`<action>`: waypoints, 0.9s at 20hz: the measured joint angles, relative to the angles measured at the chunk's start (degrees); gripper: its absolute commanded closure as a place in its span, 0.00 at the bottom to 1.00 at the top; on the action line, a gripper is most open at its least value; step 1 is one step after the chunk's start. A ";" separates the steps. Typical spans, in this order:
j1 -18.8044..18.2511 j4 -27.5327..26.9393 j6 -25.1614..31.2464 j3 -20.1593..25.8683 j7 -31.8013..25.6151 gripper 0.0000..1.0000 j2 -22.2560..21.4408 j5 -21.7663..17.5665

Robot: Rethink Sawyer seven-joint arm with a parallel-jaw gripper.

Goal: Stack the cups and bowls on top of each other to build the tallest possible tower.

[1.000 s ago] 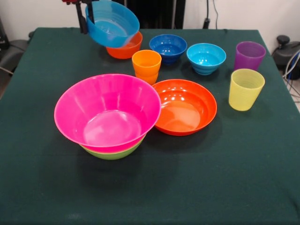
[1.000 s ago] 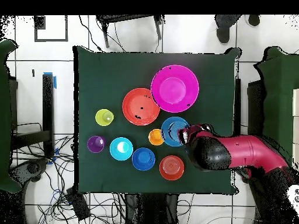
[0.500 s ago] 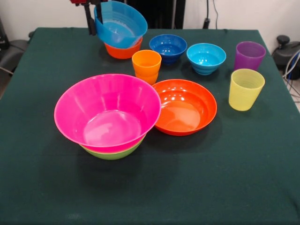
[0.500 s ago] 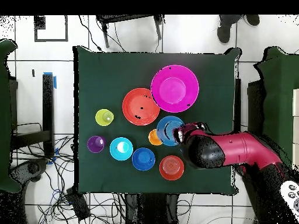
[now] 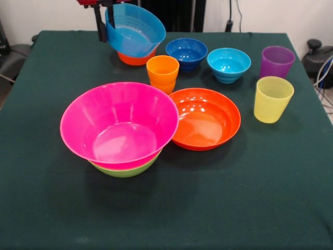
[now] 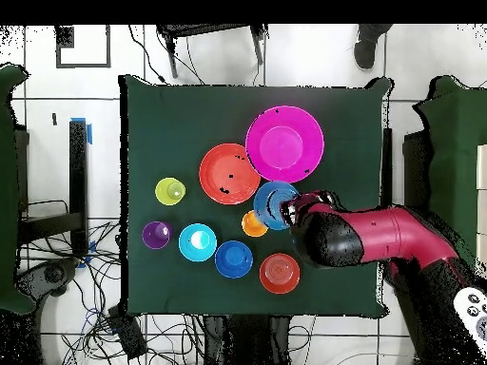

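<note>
My gripper (image 5: 104,27) is shut on the rim of a light blue bowl (image 5: 136,30), which hangs tilted in the air in front of a small orange bowl (image 5: 136,57). Overhead, the blue bowl (image 6: 274,203) sits beside the gripper (image 6: 297,205), between the orange cup (image 6: 253,224) and the tower. The tower is a big pink bowl (image 5: 119,125) nested in a lime green bowl (image 5: 125,170). On the cloth stand an orange cup (image 5: 162,73), a yellow cup (image 5: 273,99) and a purple cup (image 5: 277,61). A shallow orange bowl (image 5: 204,119), a dark blue bowl (image 5: 186,52) and a cyan bowl (image 5: 229,64) rest there too.
A dark green cloth covers the table (image 5: 218,208). The red arm (image 6: 380,240) reaches in from the right side of the overhead view. Cables lie on the floor around the table (image 6: 143,328).
The gripper has carried the blue bowl a little to the right in the front view; overhead it has shifted from beside the small orange bowl toward the pink bowl.
</note>
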 measured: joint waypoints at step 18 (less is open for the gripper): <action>1.35 -5.87 1.97 -0.16 0.00 1.00 2.66 1.20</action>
